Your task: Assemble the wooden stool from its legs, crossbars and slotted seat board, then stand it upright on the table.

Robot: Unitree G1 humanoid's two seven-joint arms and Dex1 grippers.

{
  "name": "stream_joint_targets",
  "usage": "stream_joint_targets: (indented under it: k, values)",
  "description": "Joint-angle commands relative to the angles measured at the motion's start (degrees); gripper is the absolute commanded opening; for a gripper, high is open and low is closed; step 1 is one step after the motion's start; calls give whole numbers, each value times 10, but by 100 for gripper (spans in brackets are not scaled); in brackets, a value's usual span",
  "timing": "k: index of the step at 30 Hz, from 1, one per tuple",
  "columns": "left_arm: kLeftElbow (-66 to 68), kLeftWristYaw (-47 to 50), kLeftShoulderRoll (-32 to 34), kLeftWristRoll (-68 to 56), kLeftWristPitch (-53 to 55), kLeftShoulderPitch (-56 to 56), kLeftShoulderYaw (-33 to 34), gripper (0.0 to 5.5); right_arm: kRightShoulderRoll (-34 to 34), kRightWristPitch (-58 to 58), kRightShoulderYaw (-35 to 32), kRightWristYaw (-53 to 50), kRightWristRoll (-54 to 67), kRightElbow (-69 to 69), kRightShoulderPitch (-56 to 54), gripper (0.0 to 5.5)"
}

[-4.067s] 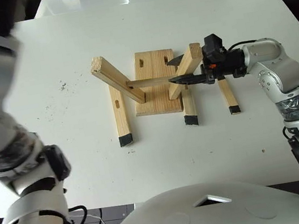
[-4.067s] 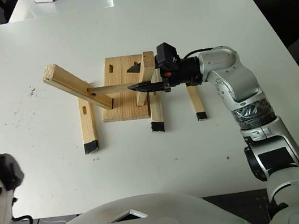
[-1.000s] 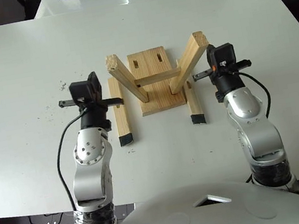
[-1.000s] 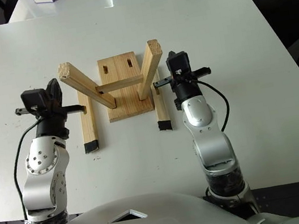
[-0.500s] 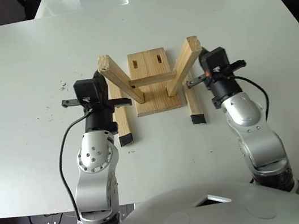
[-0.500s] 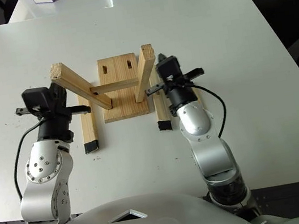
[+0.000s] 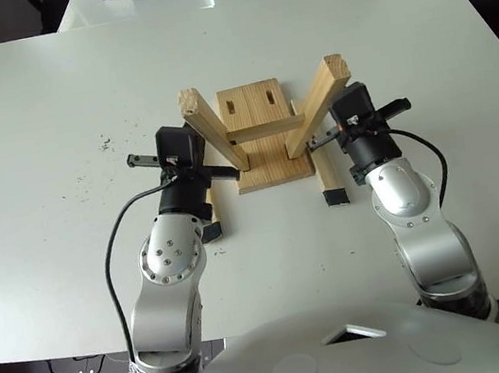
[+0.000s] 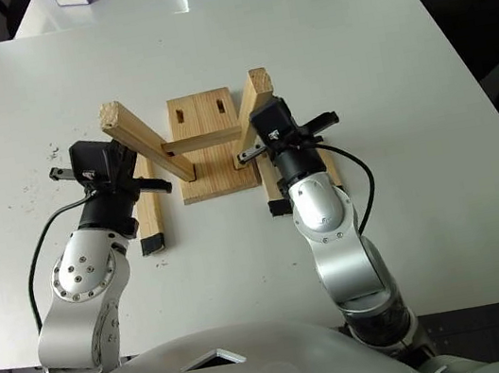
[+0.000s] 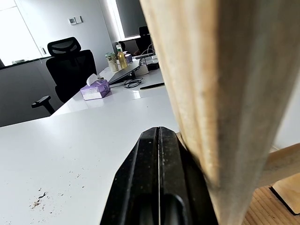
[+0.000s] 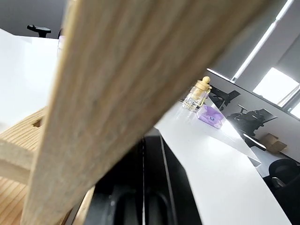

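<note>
The pale wooden slotted seat board (image 7: 256, 109) lies flat on the white counter (image 7: 44, 106). The left slanted wooden leg (image 7: 208, 128) and the right slanted wooden leg (image 7: 321, 98) rise from it in a V, joined by a thin wooden crossbar (image 7: 264, 129). The left hand (image 7: 220, 172) and right hand (image 7: 316, 143) are both clenched on nothing. Each rests against its leg's outer face, probably to press the legs onto the crossbar and steady the frame. A loose black-tipped wooden leg (image 7: 330, 178) lies just beside the board, not yet fitted.
</note>
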Motion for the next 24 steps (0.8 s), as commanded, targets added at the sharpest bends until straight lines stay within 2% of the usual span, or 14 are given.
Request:
stream_joint_targets:
  k: [1,4,7,8,12,14,16,19,24]
  values:
    - [30,-27,5,-15,-8,-13,-8,0,-9,-22,44,87,64,15,-19,1]
    - [35,-22,10,-12,-13,-11,37,0,-12,-31,-44,86,90,16,-14,1]
    - [35,-35,16,-32,-8,-22,84,0,-9,-43,-164,86,143,23,-22,1]
    - [34,-43,10,-57,3,-33,117,0,-11,-46,-210,93,171,32,-37,1]
    - [33,-73,-16,-225,63,-127,281,0,-25,-5,-343,156,313,77,-140,1]
    - [52,-78,-9,-399,101,-220,376,0,-17,57,-392,188,424,89,-232,1]
    - [81,-60,17,-533,132,-320,425,0,-22,94,-391,226,509,82,-305,1]
    - [106,-12,59,-641,164,-401,444,0,-28,120,-386,262,602,77,-360,1]
    - [136,26,123,-748,187,-428,443,0,-54,97,-329,272,587,102,-344,1]
